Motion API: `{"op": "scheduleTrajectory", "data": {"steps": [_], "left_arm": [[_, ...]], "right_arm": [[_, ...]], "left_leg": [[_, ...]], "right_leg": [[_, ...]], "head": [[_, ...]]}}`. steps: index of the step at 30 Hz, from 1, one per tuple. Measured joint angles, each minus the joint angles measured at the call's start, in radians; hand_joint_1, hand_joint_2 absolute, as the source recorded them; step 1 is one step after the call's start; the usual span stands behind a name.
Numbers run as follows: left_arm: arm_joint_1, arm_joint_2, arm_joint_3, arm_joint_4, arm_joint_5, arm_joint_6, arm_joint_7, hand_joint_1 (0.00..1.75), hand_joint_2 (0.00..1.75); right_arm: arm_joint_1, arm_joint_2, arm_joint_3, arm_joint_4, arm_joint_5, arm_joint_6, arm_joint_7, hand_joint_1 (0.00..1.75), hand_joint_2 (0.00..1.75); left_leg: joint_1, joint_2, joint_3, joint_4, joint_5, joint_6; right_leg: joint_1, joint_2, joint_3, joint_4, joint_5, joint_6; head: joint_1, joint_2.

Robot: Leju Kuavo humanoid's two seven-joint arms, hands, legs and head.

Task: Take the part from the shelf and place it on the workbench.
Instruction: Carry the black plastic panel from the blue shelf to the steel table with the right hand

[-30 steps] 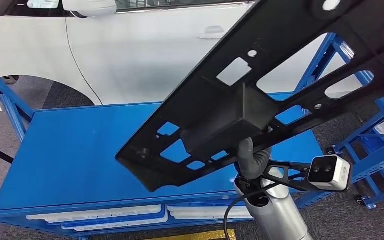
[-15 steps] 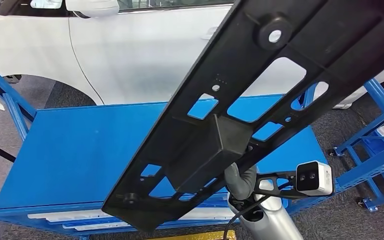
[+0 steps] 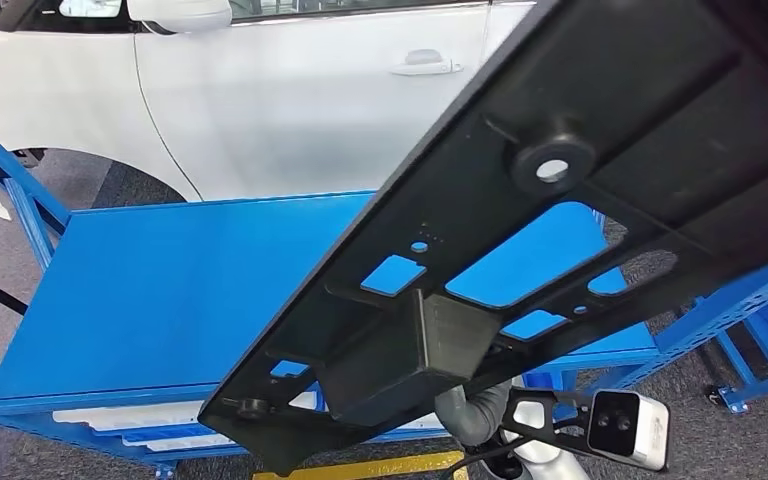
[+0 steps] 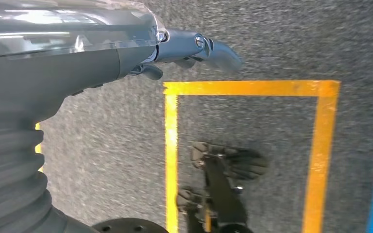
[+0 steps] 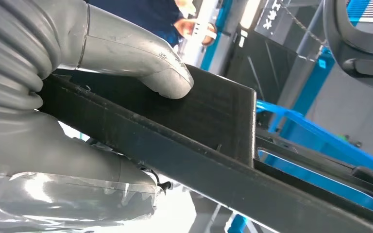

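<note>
Fingers: the right hand (image 5: 77, 111) grips the part (image 3: 520, 250), its thick grey thumb (image 5: 145, 63) pressed flat on the matte black box-shaped boss, the other fingers closed under the rail beneath it. In the head view the right hand shows low, right of centre, below the part.

Part: long flat black plastic panel, dull finish, ribbed, with rectangular cut-outs and a round raised boss with a hole. It runs diagonally from the lower left-centre of the head view to the upper right corner, tilted, held above the workbench (image 3: 160, 290) and not touching it.

Workbench: smooth blue sheet-metal top, middle of the frame, with white trays under its front edge.

Left hand (image 4: 194, 48): upper middle of the left wrist view, hanging over coarse grey carpet with a yellow tape rectangle (image 4: 320, 145); fingers extended, nothing in them.

A glossy white car (image 3: 290, 100) fills the top of the head view.
</note>
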Motion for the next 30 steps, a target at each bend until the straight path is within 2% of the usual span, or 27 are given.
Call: {"op": "scheduleTrajectory", "data": {"steps": [1, 2, 3, 5, 6, 7, 8, 11, 12, 13, 15, 16, 17, 18, 20, 21, 22, 23, 24, 26, 27, 28, 30], "left_arm": [[0.0, 0.002, -0.002, 0.0, -0.008, 0.0, 0.007, 0.0, 1.75], [0.0, 0.004, -0.005, 0.0, -0.014, 0.001, 0.014, 0.0, 1.75], [0.0, 0.006, -0.009, 0.0, -0.02, 0.003, 0.021, 0.0, 1.75], [0.0, 0.008, -0.016, 0.0, -0.027, 0.009, 0.033, 0.0, 1.75], [0.0, 0.009, -0.019, 0.0, -0.029, 0.01, 0.037, 0.0, 1.75], [0.0, 0.009, -0.021, 0.0, -0.03, 0.011, 0.039, 0.0, 1.75], [0.0, 0.009, -0.022, 0.0, -0.031, 0.012, 0.041, 0.0, 1.75], [-0.004, 0.011, -0.024, 0.0, -0.032, 0.017, 0.047, 0.0, 1.75], [-0.006, 0.012, -0.024, 0.0, -0.031, 0.017, 0.049, 0.0, 1.75], [-0.008, 0.013, -0.024, 0.0, -0.03, 0.017, 0.05, 0.0, 1.75], [-0.009, 0.014, -0.024, 0.0, -0.03, 0.017, 0.05, 0.0, 1.75], [-0.009, 0.014, -0.024, 0.0, -0.03, 0.017, 0.05, 0.0, 1.75], [-0.009, 0.013, -0.024, 0.0, -0.03, 0.017, 0.05, 0.0, 1.75], [-0.01, 0.012, -0.024, 0.0, -0.03, 0.016, 0.05, 0.0, 1.75], [-0.01, 0.009, -0.024, 0.0, -0.032, 0.014, 0.049, 0.0, 1.75], [-0.01, 0.008, -0.025, 0.0, -0.034, 0.012, 0.048, 0.0, 1.75], [-0.009, 0.006, -0.025, 0.0, -0.038, 0.011, 0.046, 0.0, 1.75], [-0.009, 0.005, -0.026, 0.0, -0.041, 0.01, 0.044, 0.0, 1.75], [-0.009, 0.004, -0.028, 0.0, -0.044, 0.009, 0.043, 0.0, 1.75], [-0.01, 0.002, -0.033, 0.0, -0.048, 0.008, 0.041, 0.0, 1.75], [-0.01, 0.002, -0.036, 0.0, -0.048, 0.008, 0.041, 0.0, 1.75], [-0.01, 0.002, -0.038, 0.0, -0.049, 0.008, 0.04, 0.0, 1.75], [-0.009, 0.002, -0.041, 0.0, -0.049, 0.008, 0.04, 0.0, 1.75]], "right_arm": [[0.0, -0.003, 0.002, -0.011, 0.002, -0.016, 0.0, 1.75, 1.75], [0.0, -0.006, 0.003, -0.021, 0.004, -0.029, 0.0, 1.75, 1.75], [-0.001, -0.01, 0.004, -0.028, 0.005, -0.039, 0.0, 1.75, 1.75], [0.0, -0.018, 0.005, -0.036, 0.004, -0.049, 0.0, 1.75, 1.75], [0.0, -0.022, 0.006, -0.037, 0.003, -0.05, 0.0, 1.75, 1.75], [0.001, -0.027, 0.006, -0.037, 0.001, -0.05, 0.0, 1.75, 1.75], [0.0, -0.031, 0.008, -0.038, -0.003, -0.048, 0.0, 1.75, 1.75], [-0.009, -0.042, 0.016, -0.039, -0.027, -0.032, 0.0, 1.75, 1.75], [-0.014, -0.046, 0.02, -0.039, -0.036, -0.028, 0.0, 1.75, 1.75], [-0.019, -0.049, 0.023, -0.039, -0.044, -0.026, 0.0, 1.75, 1.75], [-0.026, -0.056, 0.028, -0.039, -0.052, -0.027, 0.0, 1.75, 1.75], [-0.028, -0.06, 0.029, -0.039, -0.054, -0.029, 0.0, 1.75, 1.75], [-0.031, -0.065, 0.03, -0.039, -0.055, -0.031, 0.0, 1.75, 1.75], [-0.034, -0.071, 0.032, -0.039, -0.056, -0.035, 0.0, 1.75, 1.75], [-0.039, -0.085, 0.035, -0.038, -0.062, -0.044, 0.0, 1.75, 1.75], [-0.04, -0.093, 0.036, -0.038, -0.065, -0.049, 0.0, 1.75, 1.75], [-0.04, -0.1, 0.036, -0.038, -0.067, -0.052, 0.0, 1.75, 1.75], [-0.04, -0.106, 0.036, -0.038, -0.069, -0.055, 0.0, 1.75, 1.75], [-0.041, -0.112, 0.036, -0.038, -0.069, -0.057, 0.0, 1.75, 1.75], [-0.044, -0.121, 0.037, -0.038, -0.069, -0.061, 0.0, 1.75, 1.75], [-0.046, -0.124, 0.037, -0.038, -0.07, -0.062, 0.0, 1.75, 1.75], [-0.048, -0.126, 0.037, -0.039, -0.07, -0.063, 0.0, 1.75, 1.75], [-0.05, -0.13, 0.037, -0.039, -0.071, -0.063, 0.0, 1.75, 1.75]], "left_leg": [[0.002, 0.0, -0.006, 0.009, -0.011, -0.006], [0.004, 0.001, -0.017, 0.035, -0.037, -0.012], [0.006, 0.001, -0.034, 0.081, -0.076, -0.016], [0.007, 0.002, -0.078, 0.216, -0.162, -0.023], [0.007, 0.002, -0.09, 0.269, -0.186, -0.024], [0.007, 0.002, -0.085, 0.289, -0.19, -0.023], [0.006, 0.002, -0.058, 0.265, -0.176, -0.02], [0.0, 0.001, 0.09, 0.05, -0.115, -0.001], [-0.004, 0.001, 0.119, 0.002, -0.107, 0.006], [-0.009, 0.001, 0.131, -0.023, -0.105, 0.011], [-0.011, 0.002, 0.124, -0.033, -0.091, 0.021], [-0.01, 0.003, 0.122, -0.04, -0.082, 0.027], [-0.007, 0.005, 0.117, -0.047, -0.07, 0.035], [-0.005, 0.007, 0.11, -0.052, -0.058, 0.041], [-0.006, 0.01, 0.086, -0.051, -0.04, 0.048], [-0.006, 0.01, 0.073, -0.049, -0.032, 0.047], [-0.006, 0.011, 0.06, -0.045, -0.025, 0.046], [-0.006, 0.011, 0.047, -0.04, -0.019, 0.045], [-0.005, 0.011, 0.035, -0.032, -0.014, 0.042], [-0.005, 0.01, 0.012, -0.013, -0.009, 0.035], [-0.006, 0.01, 0.004, -0.004, -0.006, 0.03], [-0.008, 0.009, -0.002, 0.002, -0.003, 0.025], [-0.009, 0.009, -0.007, 0.005, 0.006, 0.012]], "right_leg": [[0.0, -0.001, -0.005, 0.0, 0.006, -0.009], [-0.001, -0.002, -0.011, -0.003, 0.013, -0.017], [-0.001, -0.004, -0.018, -0.004, 0.021, -0.022], [0.002, -0.006, -0.037, -0.004, 0.035, -0.027], [0.004, -0.006, -0.048, -0.003, 0.042, -0.028], [0.006, -0.007, -0.057, -0.002, 0.049, -0.028], [0.008, -0.007, -0.065, -0.002, 0.056, -0.028], [0.011, -0.007, -0.078, -0.003, 0.073, -0.021], [0.011, -0.008, -0.079, -0.004, 0.079, -0.016], [0.01, -0.008, -0.08, -0.006, 0.085, -0.01], [0.009, -0.009, -0.082, -0.01, 0.097, 0.003], [0.008, -0.009, -0.085, -0.007, 0.092, 0.009], [0.008, -0.009, -0.092, 0.008, 0.071, 0.014], [0.008, -0.008, -0.106, 0.045, 0.034, 0.018], [0.007, -0.008, -0.145, 0.168, -0.058, 0.024], [0.007, -0.008, -0.16, 0.225, -0.084, 0.027], [0.006, -0.009, -0.16, 0.256, -0.09, 0.03], [0.005, -0.009, -0.143, 0.25, -0.076, 0.032], [0.004, -0.009, -0.105, 0.205, -0.05, 0.033], [0.003, -0.008, -0.015, 0.072, -0.02, 0.029], [0.004, -0.006, 0.013, 0.026, -0.015, 0.024], [0.006, -0.005, 0.024, 0.004, -0.018, 0.016], [0.008, -0.003, 0.015, 0.003, -0.011, 0.0]], "head": [[0.0, 0.0], [0.0, 0.0], [0.0, 0.0], [0.0, 0.0], [0.0, 0.0], [0.0, 0.0], [0.0, 0.0], [0.0, 0.0], [0.0, 0.0], [0.0, 0.0], [0.0, 0.0], [0.0, 0.0], [0.0, 0.0], [0.0, 0.0], [0.0, 0.0], [0.0, 0.0], [0.0, 0.0], [0.0, 0.0], [0.0, 0.0], [0.0, 0.0], [0.0, 0.0], [0.0, 0.0], [0.0, 0.0]]}}
